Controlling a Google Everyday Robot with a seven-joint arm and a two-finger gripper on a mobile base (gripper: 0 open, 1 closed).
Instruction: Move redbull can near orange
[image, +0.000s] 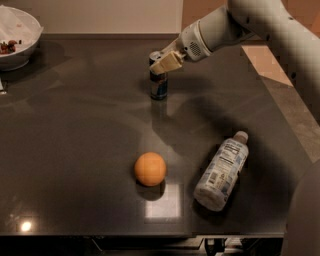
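Note:
The redbull can (159, 86) stands upright on the dark table, at the far middle. It is dark blue and silver. The orange (150, 169) rests on the table nearer the front, well apart from the can. My gripper (164, 64) reaches in from the upper right on the white arm (225, 27). Its cream tip lies over the top of the can and hides part of the can's rim. The can's lower body shows below the gripper.
A clear plastic bottle (221, 171) with a white label lies on its side to the right of the orange. A white bowl (15, 40) with some food stands at the far left corner. The table's front edge (100, 234) runs along the bottom.

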